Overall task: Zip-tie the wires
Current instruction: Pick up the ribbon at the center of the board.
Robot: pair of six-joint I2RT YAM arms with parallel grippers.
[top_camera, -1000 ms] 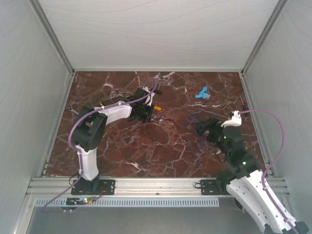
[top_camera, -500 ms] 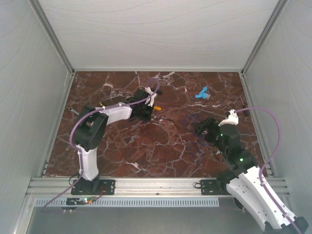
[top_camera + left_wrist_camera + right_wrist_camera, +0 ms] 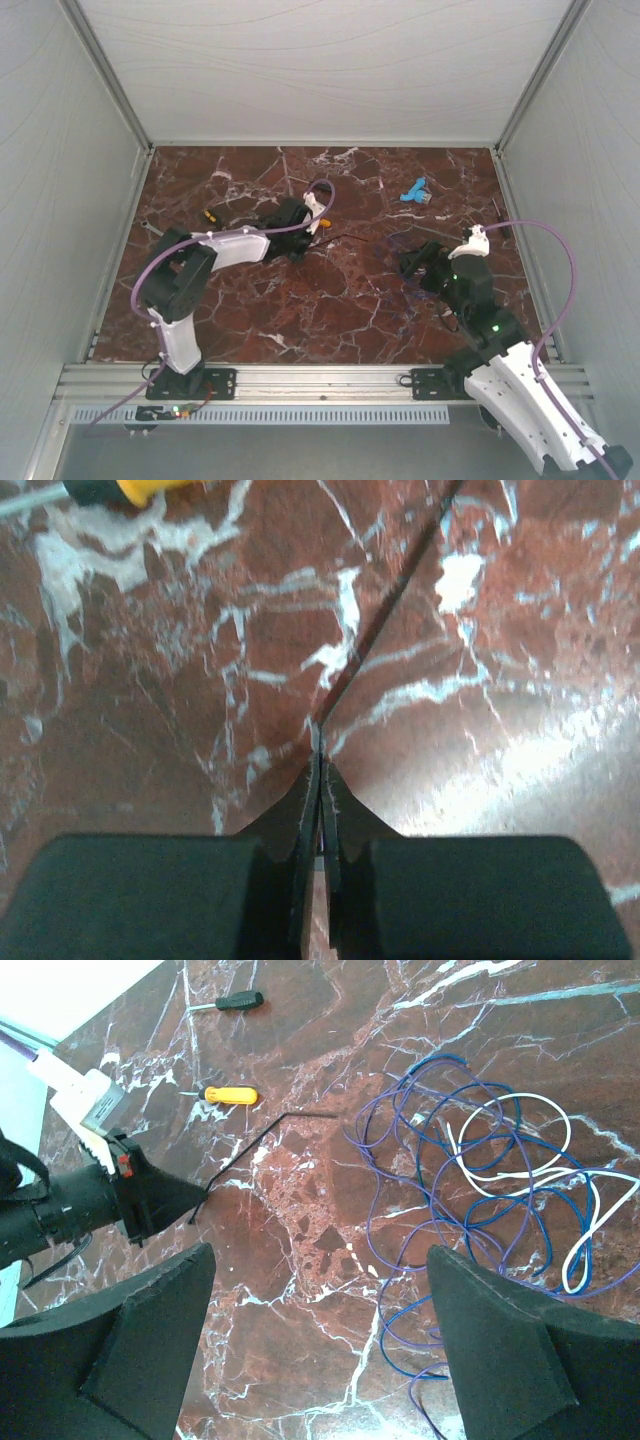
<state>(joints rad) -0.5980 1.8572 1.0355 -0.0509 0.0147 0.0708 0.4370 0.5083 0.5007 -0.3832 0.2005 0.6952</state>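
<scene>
Nearest, the right gripper point(image 3: 318, 1260) stands at the near edge of the wires point(image 3: 470, 1200), its jaws spread wide and gripping nothing. The wires, a loose tangle of thin blue-purple loops, lie flat on the marble table point(image 3: 340, 320). Left of the wires, the left gripper point(image 3: 320, 765) is low over the table, jaws pressed together and pinching one end of a thin black zip tie point(image 3: 245, 1150). The tie's bent free end lies just beside the wires. Beyond and left of the wires lie a yellow-handled screwdriver point(image 3: 230, 1094) and, farther, a black-handled screwdriver point(image 3: 240, 1001). Behind the wires, well apart, rests a small blue object point(image 3: 414, 190).
</scene>
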